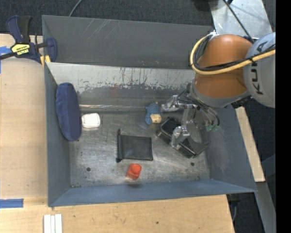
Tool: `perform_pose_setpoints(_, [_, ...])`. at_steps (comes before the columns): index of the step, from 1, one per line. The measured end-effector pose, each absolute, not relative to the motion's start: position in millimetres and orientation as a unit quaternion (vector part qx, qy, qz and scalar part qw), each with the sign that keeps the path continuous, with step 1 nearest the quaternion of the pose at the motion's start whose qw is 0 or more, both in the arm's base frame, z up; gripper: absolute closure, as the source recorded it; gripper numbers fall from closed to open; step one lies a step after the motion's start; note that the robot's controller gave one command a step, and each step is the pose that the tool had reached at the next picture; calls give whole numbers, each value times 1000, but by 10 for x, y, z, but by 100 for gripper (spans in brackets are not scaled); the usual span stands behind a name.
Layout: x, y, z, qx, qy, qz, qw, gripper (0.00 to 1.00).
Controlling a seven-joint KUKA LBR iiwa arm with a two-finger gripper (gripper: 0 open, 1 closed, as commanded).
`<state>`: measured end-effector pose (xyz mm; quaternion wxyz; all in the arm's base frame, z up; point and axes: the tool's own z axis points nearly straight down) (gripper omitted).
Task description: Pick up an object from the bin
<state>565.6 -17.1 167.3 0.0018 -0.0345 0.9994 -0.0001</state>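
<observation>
Camera view: farthest from the gripper (178,123), against the bin (136,47) wall on the view's left, lies a dark blue pouch-like bundle (68,111), with a small white block (90,121) just beside it. Both are well apart from the tool. Closer in, down-left of the gripper, a black square pad (135,147) lies flat, with a red-orange piece (134,171) below it near the front wall. A small blue-and-tan piece (153,114) sits just up-left of the gripper, near it but apart. Directly under the gripper is a flat black case (191,150), lying diagonally on the floor at the bin's right. That's the candidate pick. A green bit (213,127) shows just past the gripper on the view's right; can't say what it is. Gripper state: can't tell whether it's released or clenched, and nothing is visibly held. My read is that we're at the approach/descent step, with no grasp confirmed and the case on the floor. The next move needs the jaws lined up across the case's narrow width, a squeeze on its edges while clear of the blue-and-tan piece, then a straight lift.
</observation>
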Motion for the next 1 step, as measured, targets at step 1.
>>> perform_pose_setpoints(1, [6055, 52, 815, -175, 984, 2, 15, 0])
